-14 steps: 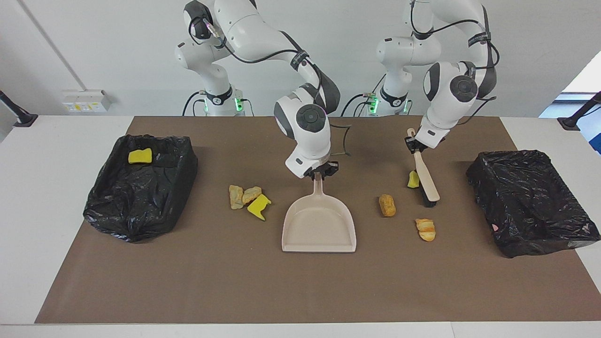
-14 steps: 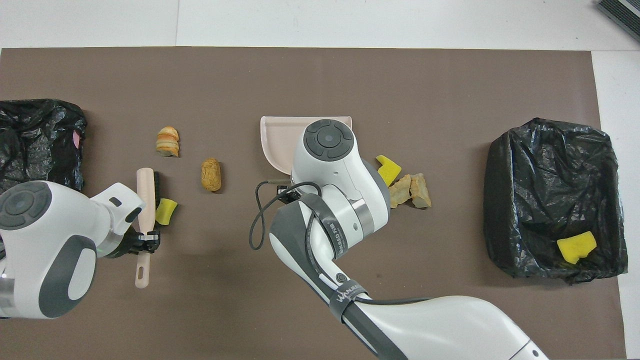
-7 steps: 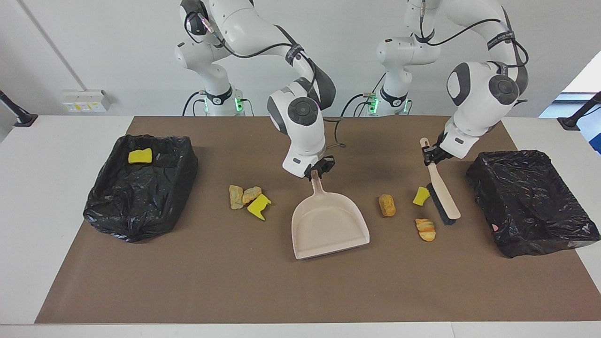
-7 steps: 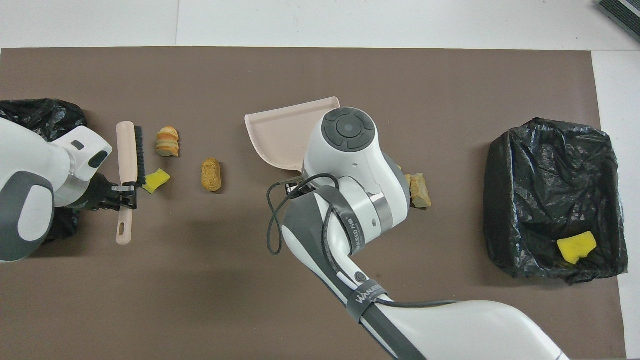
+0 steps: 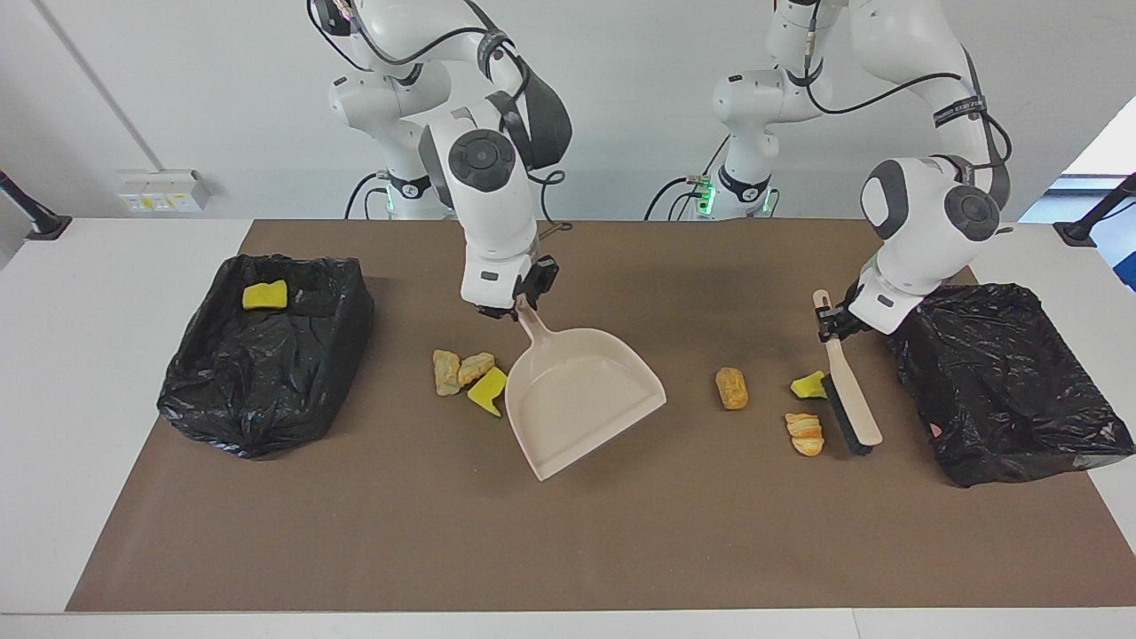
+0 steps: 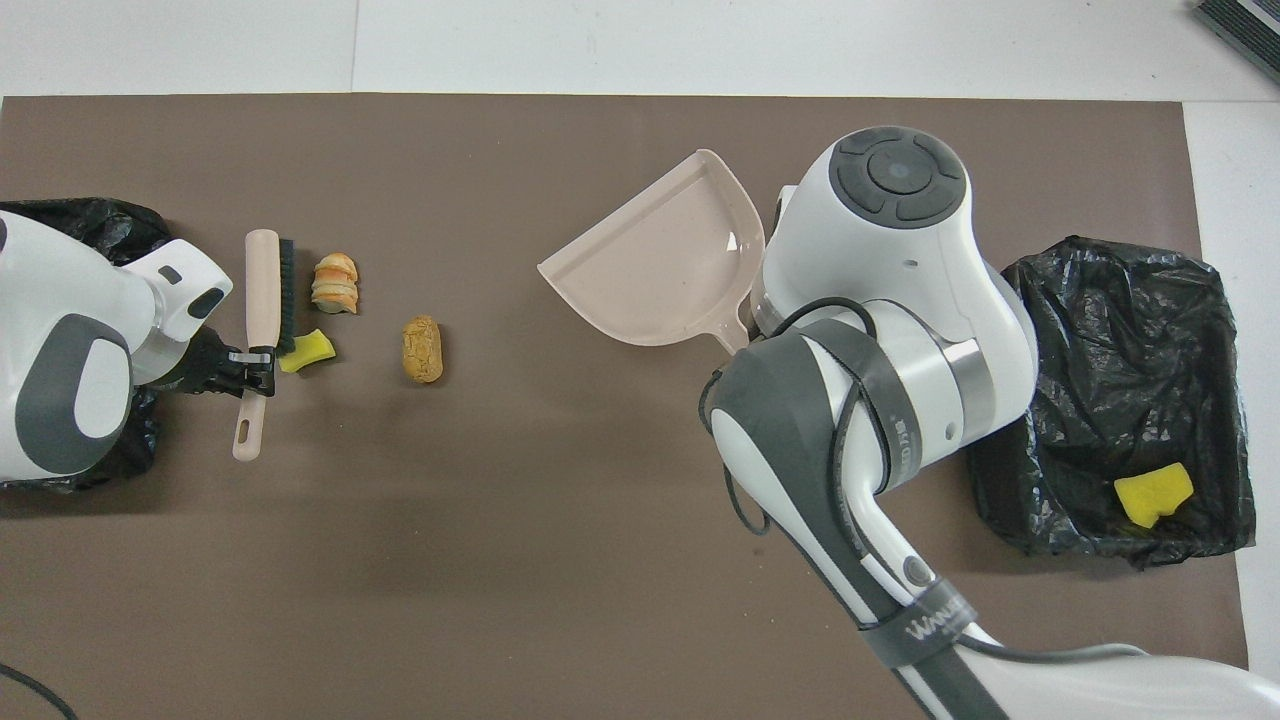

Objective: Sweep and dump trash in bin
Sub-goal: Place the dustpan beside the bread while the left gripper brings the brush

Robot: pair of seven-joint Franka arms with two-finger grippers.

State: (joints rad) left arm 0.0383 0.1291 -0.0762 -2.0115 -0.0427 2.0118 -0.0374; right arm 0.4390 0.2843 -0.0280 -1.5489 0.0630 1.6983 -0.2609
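Note:
My right gripper [image 5: 519,306] is shut on the handle of the beige dustpan [image 5: 581,399], whose mouth points slantwise toward the left arm's end. In the overhead view the dustpan [image 6: 660,270] shows beside my right wrist. Two tan lumps [image 5: 459,368] and a yellow chunk [image 5: 488,390] of trash lie beside the pan. My left gripper [image 5: 832,319] is shut on the brush [image 5: 854,404] handle. The brush bristles [image 6: 286,290] rest against a yellow chunk [image 6: 308,348]. A striped lump [image 6: 335,284] and a brown lump [image 6: 423,349] lie close by.
A black-lined bin [image 5: 266,373] at the right arm's end holds one yellow sponge piece [image 5: 264,294]. A second black-lined bin [image 5: 1003,382] stands at the left arm's end, right beside the brush. The brown mat [image 5: 568,532] covers the table's middle.
The right gripper swung the dustpan toward the right arm's end and turned its mouth toward the left arm's end. The left gripper carried the brush toward its bin, and the yellow chunk moved with it.

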